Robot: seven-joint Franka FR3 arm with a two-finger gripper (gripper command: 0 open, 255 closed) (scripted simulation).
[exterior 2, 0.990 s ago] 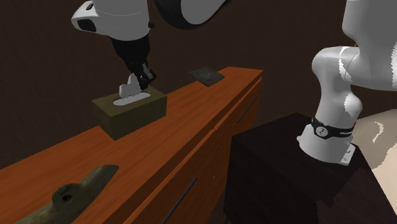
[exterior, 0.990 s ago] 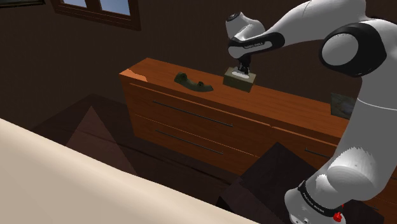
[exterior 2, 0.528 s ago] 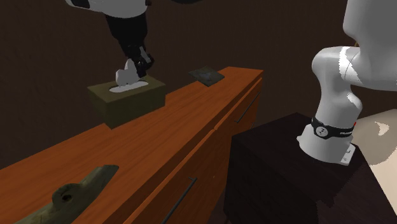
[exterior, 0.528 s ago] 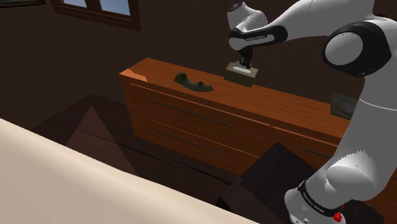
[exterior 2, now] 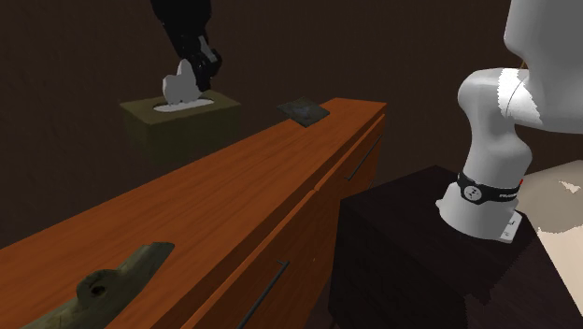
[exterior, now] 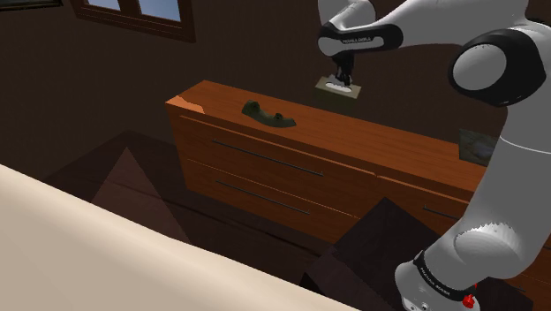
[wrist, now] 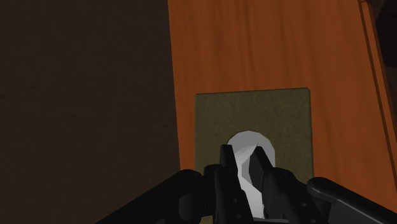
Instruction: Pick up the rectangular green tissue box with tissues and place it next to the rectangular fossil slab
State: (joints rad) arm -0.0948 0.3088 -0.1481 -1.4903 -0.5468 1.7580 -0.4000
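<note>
The olive-green tissue box (exterior: 341,95) (exterior 2: 177,128) (wrist: 254,113) hangs in the air above the back edge of the wooden dresser (exterior: 265,163) (exterior 2: 271,178). My gripper (exterior: 340,79) (exterior 2: 191,78) (wrist: 245,160) is shut on the white tissue sticking out of its top slot. The fossil slab (exterior: 477,146) (exterior 2: 304,110), a flat dark rectangle, lies on the dresser top near the stand's end, well away from the box.
A dark green elongated figurine (exterior: 265,113) (exterior 2: 107,280) lies on the dresser's other end. A dark wall stands close behind the dresser. The arm's dark stand (exterior 2: 411,234) sits in front of the drawers.
The gripper has risen with the tissue box, which has left the dresser top and drifted toward the wall behind it.
</note>
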